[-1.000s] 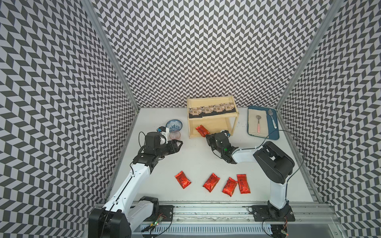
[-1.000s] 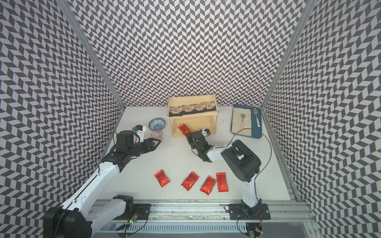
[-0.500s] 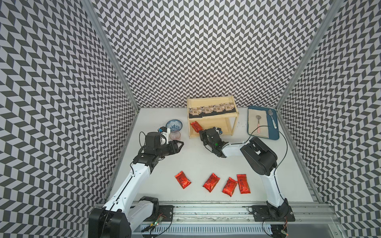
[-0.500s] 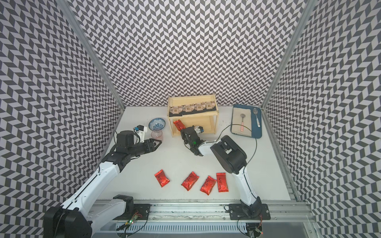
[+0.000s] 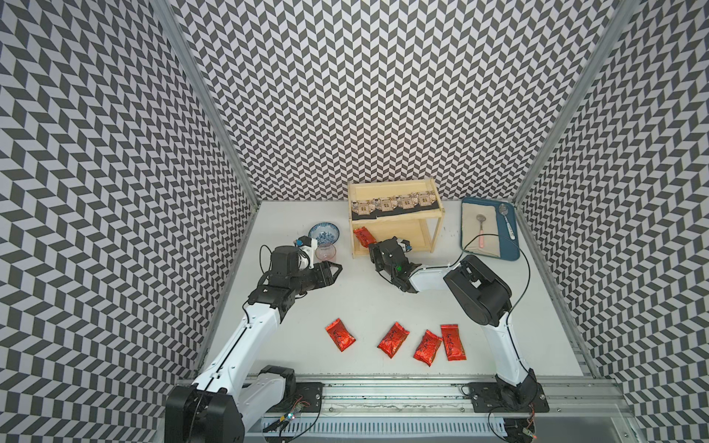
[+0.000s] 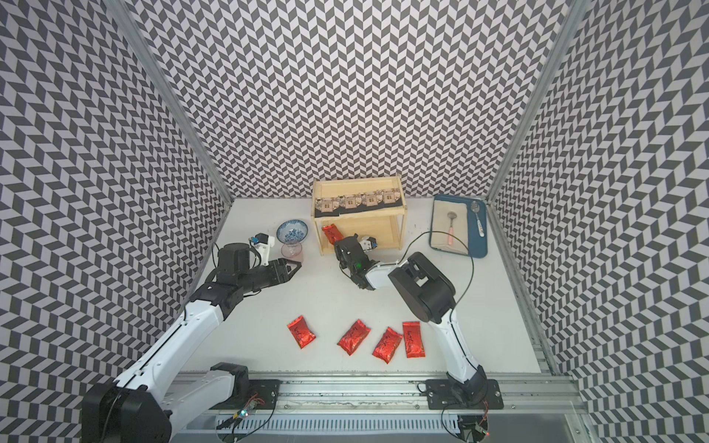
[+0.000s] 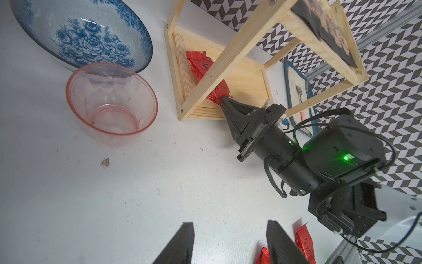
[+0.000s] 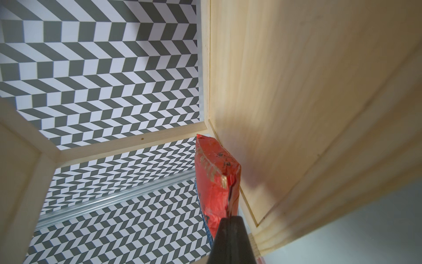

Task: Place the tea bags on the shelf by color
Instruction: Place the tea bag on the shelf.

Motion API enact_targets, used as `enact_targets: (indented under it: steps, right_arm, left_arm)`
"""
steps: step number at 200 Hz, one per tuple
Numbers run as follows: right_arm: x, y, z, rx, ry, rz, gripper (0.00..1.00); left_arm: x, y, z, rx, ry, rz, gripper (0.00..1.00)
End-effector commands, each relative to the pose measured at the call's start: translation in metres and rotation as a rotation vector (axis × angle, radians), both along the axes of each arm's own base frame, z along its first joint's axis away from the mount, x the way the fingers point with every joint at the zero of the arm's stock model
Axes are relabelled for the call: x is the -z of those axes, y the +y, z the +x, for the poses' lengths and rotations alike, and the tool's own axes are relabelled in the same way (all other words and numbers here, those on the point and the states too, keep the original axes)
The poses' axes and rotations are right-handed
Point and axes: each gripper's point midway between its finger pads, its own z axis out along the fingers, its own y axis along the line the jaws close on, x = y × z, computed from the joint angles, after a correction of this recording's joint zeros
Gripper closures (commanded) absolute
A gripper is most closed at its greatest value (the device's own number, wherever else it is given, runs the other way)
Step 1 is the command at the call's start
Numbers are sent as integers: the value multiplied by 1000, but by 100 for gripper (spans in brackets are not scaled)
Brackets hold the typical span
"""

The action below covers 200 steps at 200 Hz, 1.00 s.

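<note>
The pale wood shelf (image 5: 399, 219) stands at the back of the table. Several black tea bags (image 5: 391, 201) lie in a row on its top tier. My right gripper (image 5: 373, 248) is shut on the end of a red tea bag (image 5: 362, 236), which reaches into the left end of the lower tier. In the right wrist view the red tea bag (image 8: 214, 173) sticks out past the shut gripper (image 8: 229, 220), close to the lower board. Several red tea bags (image 5: 393, 339) lie near the table's front. My left gripper (image 7: 230, 225) is open over bare table, holding nothing.
A blue-patterned bowl (image 5: 324, 233) and a clear pink bowl (image 5: 326, 253) sit left of the shelf, just beyond my left gripper (image 5: 337, 268). A blue tray (image 5: 512, 245) with spoons lies at the back right. A black cable loops from the right arm toward the tray.
My right gripper has carried the red tea bag left and a little back from the front of the lower tier to the tier's left end. The left arm has hardly moved.
</note>
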Motion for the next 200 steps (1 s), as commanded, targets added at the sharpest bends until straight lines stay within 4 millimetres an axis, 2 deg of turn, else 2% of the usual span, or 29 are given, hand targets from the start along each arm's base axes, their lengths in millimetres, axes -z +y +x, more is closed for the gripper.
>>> enact_targets:
  steps: [1, 61, 144, 183, 200]
  right_arm:
    - [3, 5, 5, 16, -11, 3, 95]
    - [3, 16, 4, -22, -35, 23, 78]
    - [-13, 36, 1, -85, -95, 25, 78]
    - [-24, 30, -11, -115, -131, 21, 76]
    - [-28, 26, -17, -127, -137, 22, 73]
  left_arm:
    - [-3, -1, 1, 16, -10, 1, 44]
    - [-4, -2, 1, 23, -12, -3, 45]
    - [-4, -3, 1, 25, -12, -5, 45]
    - [-4, -2, 1, 24, -12, -4, 45]
    - [-4, -2, 2, 25, -10, -6, 45]
